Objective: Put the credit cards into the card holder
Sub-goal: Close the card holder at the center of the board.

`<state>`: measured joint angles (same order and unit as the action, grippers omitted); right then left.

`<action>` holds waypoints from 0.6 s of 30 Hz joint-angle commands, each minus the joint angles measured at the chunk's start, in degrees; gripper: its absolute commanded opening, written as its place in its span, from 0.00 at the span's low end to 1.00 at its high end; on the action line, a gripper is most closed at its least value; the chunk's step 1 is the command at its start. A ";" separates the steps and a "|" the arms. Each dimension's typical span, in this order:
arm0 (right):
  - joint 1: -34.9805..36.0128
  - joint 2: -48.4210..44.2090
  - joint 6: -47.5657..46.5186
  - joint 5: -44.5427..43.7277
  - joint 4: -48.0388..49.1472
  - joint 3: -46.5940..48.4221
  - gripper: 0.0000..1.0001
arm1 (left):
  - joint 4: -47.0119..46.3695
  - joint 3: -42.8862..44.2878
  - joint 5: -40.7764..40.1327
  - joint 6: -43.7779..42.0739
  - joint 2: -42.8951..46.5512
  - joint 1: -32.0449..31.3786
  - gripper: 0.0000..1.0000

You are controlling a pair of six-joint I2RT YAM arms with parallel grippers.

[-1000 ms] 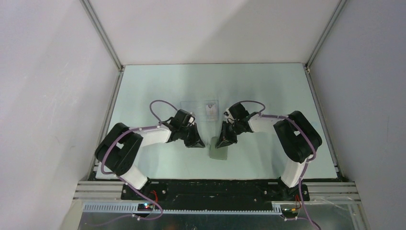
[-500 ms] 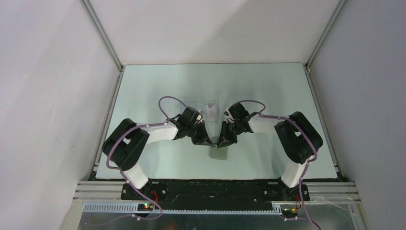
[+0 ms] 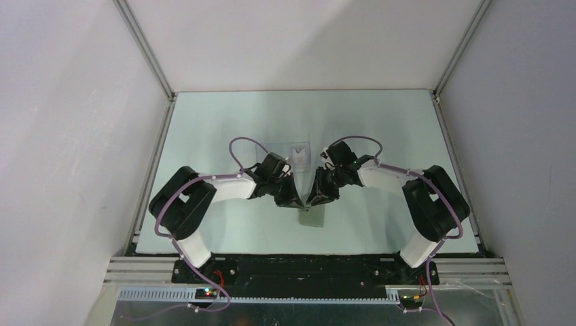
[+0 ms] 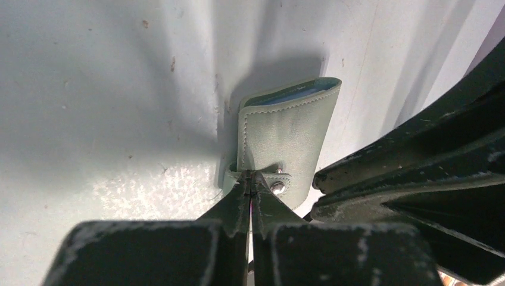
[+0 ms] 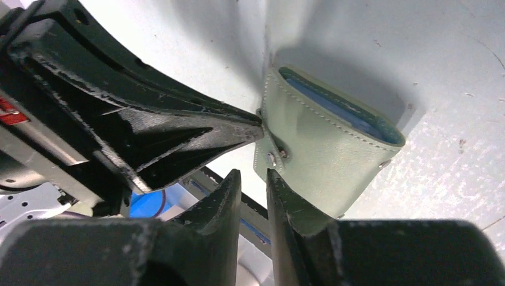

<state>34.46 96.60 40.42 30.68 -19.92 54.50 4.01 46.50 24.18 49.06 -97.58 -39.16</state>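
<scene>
The card holder (image 3: 312,216), a small grey-green wallet with a blue inside, lies mid-table between both grippers. In the left wrist view my left gripper (image 4: 251,174) is shut on the snap tab at the card holder's (image 4: 286,143) near end. My right gripper (image 5: 253,173) stands a little open, nothing between its fingers, and the card holder (image 5: 327,161) rests against the outside of one finger. From above, the left gripper (image 3: 297,204) and right gripper (image 3: 312,202) nearly touch tips. One pale credit card (image 3: 298,152) lies just behind them.
A clear plastic case (image 3: 272,148) lies flat under the card, partly hidden by the left arm's cable. Grey walls enclose the pale green table (image 3: 380,122) on three sides. Both arm bases sit along the near edge.
My left arm swung right to the card holder and now pinches its tab. The right gripper's jaws have parted slightly and let go of the card holder.
</scene>
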 commanded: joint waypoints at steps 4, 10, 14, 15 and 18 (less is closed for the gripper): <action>0.13 -1.59 -0.64 -1.41 -3.33 2.17 0.28 | -0.29 2.49 -1.12 -0.03 -0.81 -1.11 0.00; -1.13 -1.79 1.01 -0.29 -2.25 -0.35 0.35 | -0.29 2.50 -1.59 0.16 -1.03 -1.17 0.00; -2.79 -2.49 4.59 4.79 4.92 -5.52 0.35 | -0.28 2.37 -1.52 0.07 -1.27 -1.14 0.00; -3.25 -2.30 5.20 6.32 7.32 -7.03 0.34 | -0.30 2.30 -1.56 0.07 -1.36 -1.16 0.00; -3.62 -1.41 7.03 8.06 10.40 -9.06 0.33 | -0.30 2.32 -1.60 -0.01 -1.38 -1.17 0.00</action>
<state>31.55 95.74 44.05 34.41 -15.97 47.72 3.99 47.46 23.75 49.12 -98.28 -39.86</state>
